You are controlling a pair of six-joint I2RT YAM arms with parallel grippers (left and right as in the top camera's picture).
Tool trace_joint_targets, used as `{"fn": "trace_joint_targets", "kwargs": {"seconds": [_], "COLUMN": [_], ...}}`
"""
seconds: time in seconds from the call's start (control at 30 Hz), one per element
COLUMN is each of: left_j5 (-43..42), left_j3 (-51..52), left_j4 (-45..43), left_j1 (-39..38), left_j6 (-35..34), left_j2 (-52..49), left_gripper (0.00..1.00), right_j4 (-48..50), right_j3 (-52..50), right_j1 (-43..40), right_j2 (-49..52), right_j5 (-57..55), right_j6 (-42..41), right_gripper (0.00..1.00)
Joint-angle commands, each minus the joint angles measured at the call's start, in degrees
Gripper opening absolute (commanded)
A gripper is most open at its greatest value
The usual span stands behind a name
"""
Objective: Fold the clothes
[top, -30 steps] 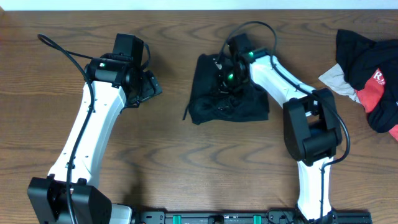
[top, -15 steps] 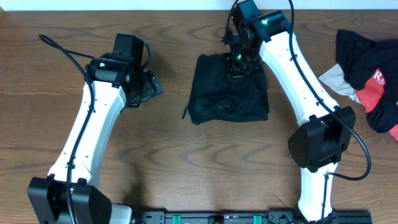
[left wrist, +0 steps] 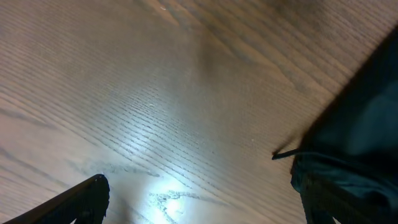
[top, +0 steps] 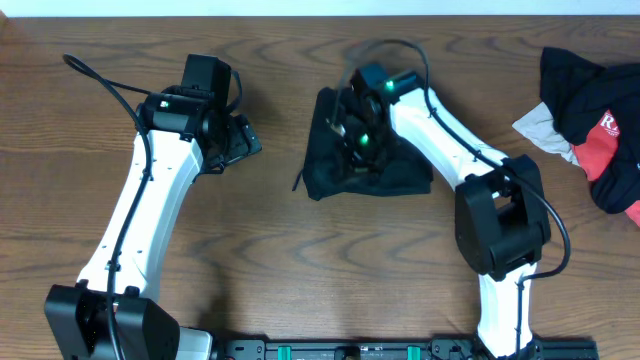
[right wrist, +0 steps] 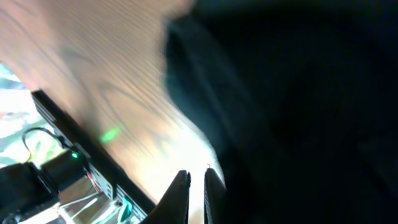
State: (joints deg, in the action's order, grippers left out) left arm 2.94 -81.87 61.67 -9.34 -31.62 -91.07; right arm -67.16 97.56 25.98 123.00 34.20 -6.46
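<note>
- On the overhead view you'll find the black garment [top: 395, 172] bunched in a rough square just to 12 o'clock of the middle of the wooden table [top: 300, 260]
- A thin cord [top: 299, 186] sticks out of its 8 o'clock corner and lies on the bare wood; your left wrist camera shows the same cord [left wrist: 283, 154] at the cloth's edge
- Your right gripper [top: 347, 125] is over the middle of the garment, blurred from above, with the white arm reaching in from 4 o'clock
- On the right wrist camera the right gripper [right wrist: 194, 180] has its fingers drawn almost together, with only a sliver of table between them and no cloth seen in that gap; the dark fabric [right wrist: 298, 99] fills the frame toward 3 o'clock, and the picture is smeared
- Your left gripper [top: 238, 140] sits near the garment at its 9 o'clock, apart from it and over bare wood
- On the left wrist camera the left gripper [left wrist: 199, 196] is spread wide with nothing between its fingers, only table grain; the garment's edge [left wrist: 367, 124] shows at 3 o'clock
- A second pile of clothes [top: 590, 110], black with red and pale pieces, lies well apart at the table's 2 o'clock corner
</note>
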Motion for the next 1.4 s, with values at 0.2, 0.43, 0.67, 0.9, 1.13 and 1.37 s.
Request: {"fn": "trace_joint_targets", "kwargs": {"seconds": [0.2, 0.43, 0.67, 0.9, 1.13, 1.37], "left_j5": [0.1, 0.1, 0.1, 0.1, 0.1, 0.1], "left_j3": [0.3, 0.3, 0.3, 0.3, 0.3, 0.3], "left_j4": [0.3, 0.3, -0.1, -0.4, -0.4, -0.5], "left_j1": [0.0, 0.0, 0.0, 0.0, 0.0, 0.0], "left_j6": [0.5, 0.5, 0.5, 0.5, 0.5, 0.5], "left_j2": [0.7, 0.7, 0.7, 0.7, 0.7, 0.7], "left_gripper": [0.98, 0.98, 0.98, 0.98, 0.98, 0.98], "right_j4": [-0.5, 10.1, 15.0, 5.9, 3.9, 10.4], "right_j3": [-2.3, -10.2, -13.9, -1.8, 10.3, 10.4], "right_j1": [-5.9, -7.3, -7.3, -7.5, -10.4, -14.4], "right_j2": [0.0, 0.0, -0.4, -5.6, -12.9, -11.2], "right_j5": [-12.7, -14.0, -12.7, -10.8, -9.8, -1.6], "right_j6": [2.5, 4.9, 4.8, 4.8, 3.7, 3.6], "right_gripper": [0.16, 0.22, 0.14, 0.18, 0.33, 0.3]}}
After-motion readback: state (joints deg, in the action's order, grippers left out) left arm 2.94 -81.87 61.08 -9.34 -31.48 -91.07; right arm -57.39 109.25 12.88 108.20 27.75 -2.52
